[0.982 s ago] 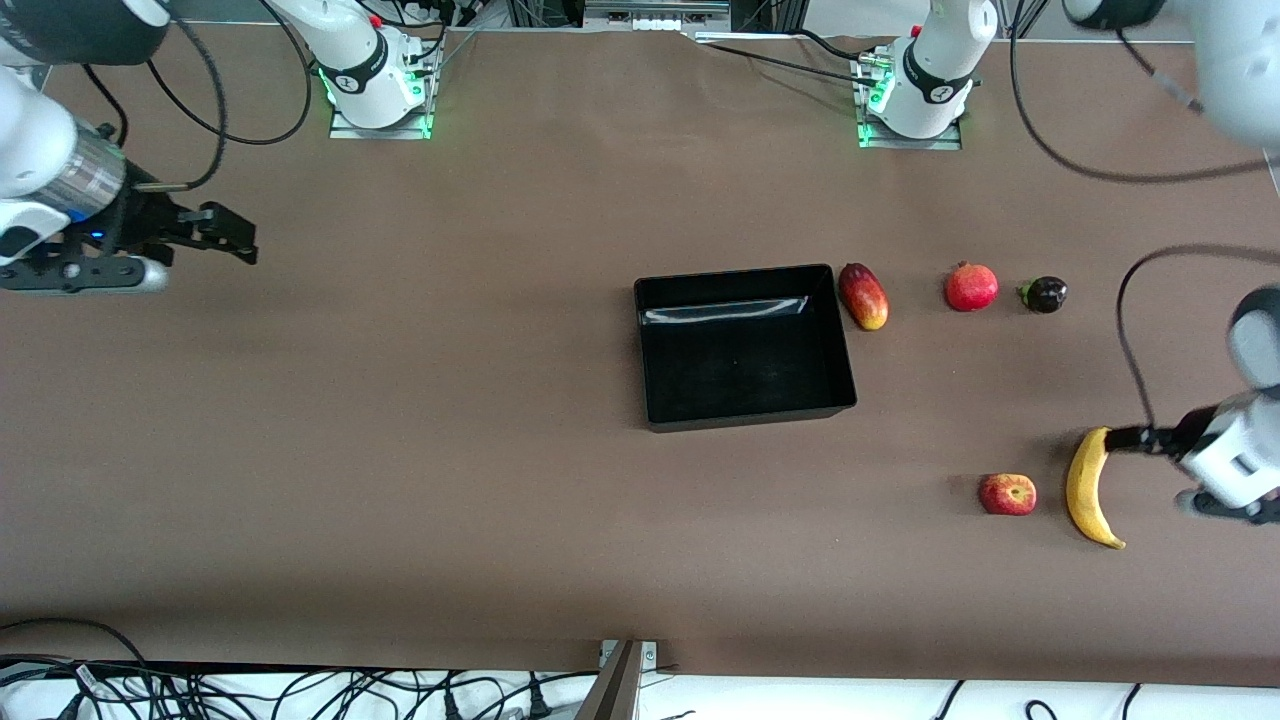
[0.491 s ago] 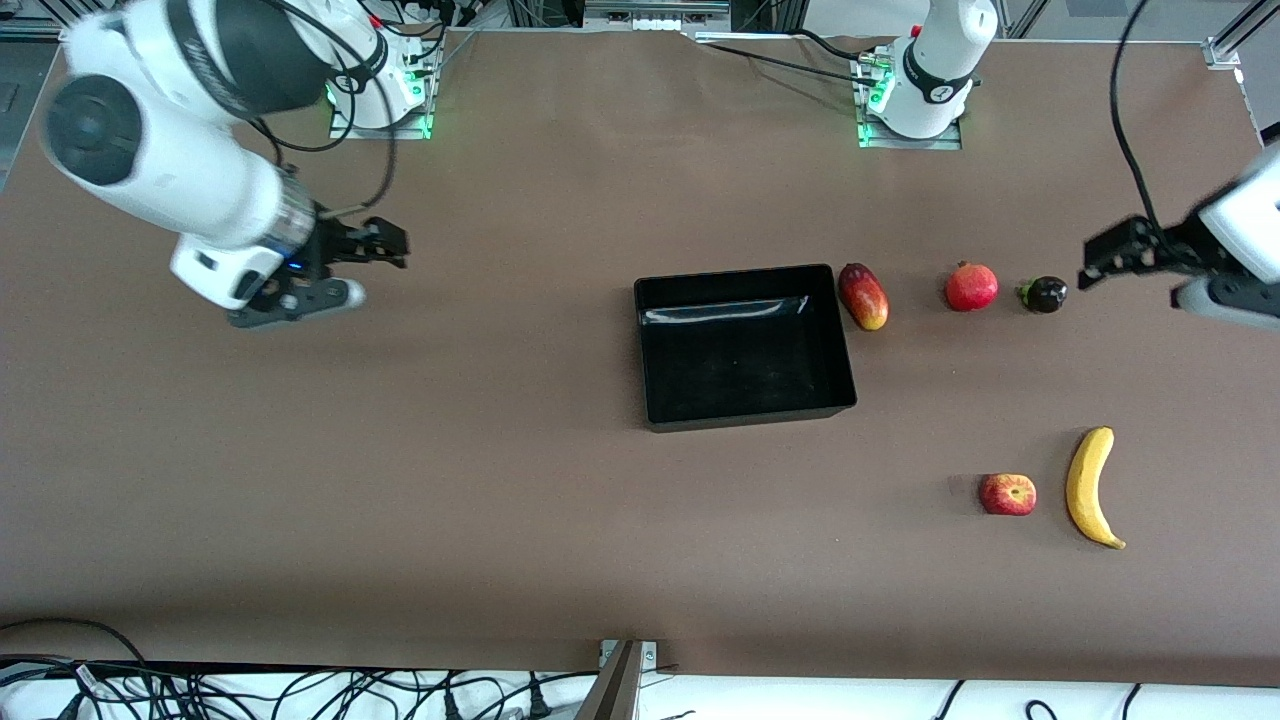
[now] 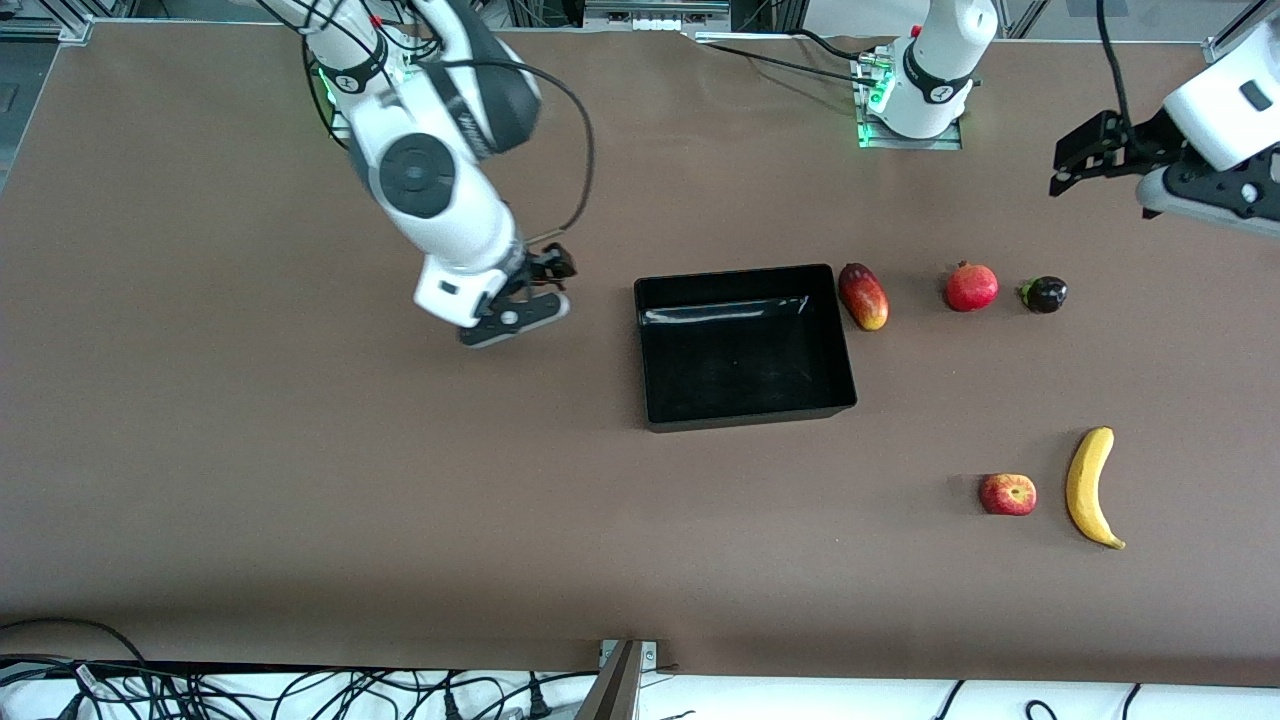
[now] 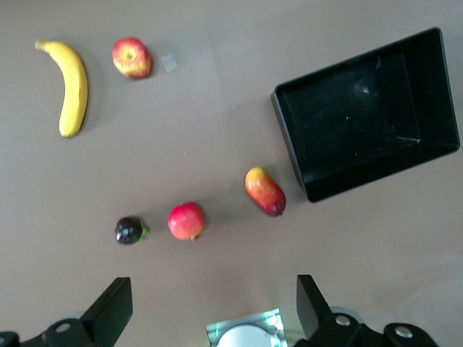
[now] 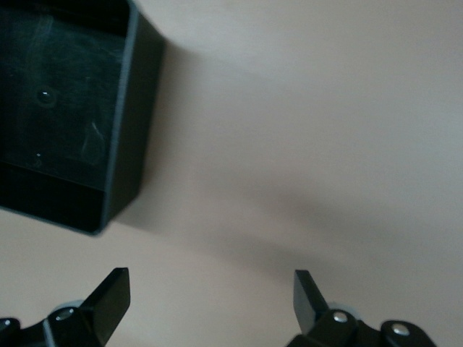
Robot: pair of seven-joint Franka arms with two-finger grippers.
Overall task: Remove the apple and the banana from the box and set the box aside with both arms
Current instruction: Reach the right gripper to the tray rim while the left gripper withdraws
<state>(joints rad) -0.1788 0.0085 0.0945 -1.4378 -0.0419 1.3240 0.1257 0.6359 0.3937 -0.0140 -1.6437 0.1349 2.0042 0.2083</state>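
Note:
The black box (image 3: 745, 360) stands empty mid-table. The red apple (image 3: 1007, 494) and the yellow banana (image 3: 1090, 487) lie side by side, nearer to the front camera than the box, toward the left arm's end. My right gripper (image 3: 555, 268) hangs open and empty over bare table beside the box (image 5: 65, 108), on its right-arm side. My left gripper (image 3: 1075, 160) is open and empty, high over the table near the left arm's base. The left wrist view takes in the banana (image 4: 72, 87), the apple (image 4: 132, 58) and the box (image 4: 369, 116) from above.
A mango (image 3: 863, 296), a pomegranate (image 3: 971, 287) and a small dark fruit (image 3: 1044, 294) lie in a row beside the box, toward the left arm's end. The arm bases (image 3: 915, 100) stand along the table's edge. Cables hang at the edge nearest the front camera.
The right arm has swung from its end of the table to just beside the box. The left gripper has risen from beside the banana and drawn back toward its base. Both stayed open.

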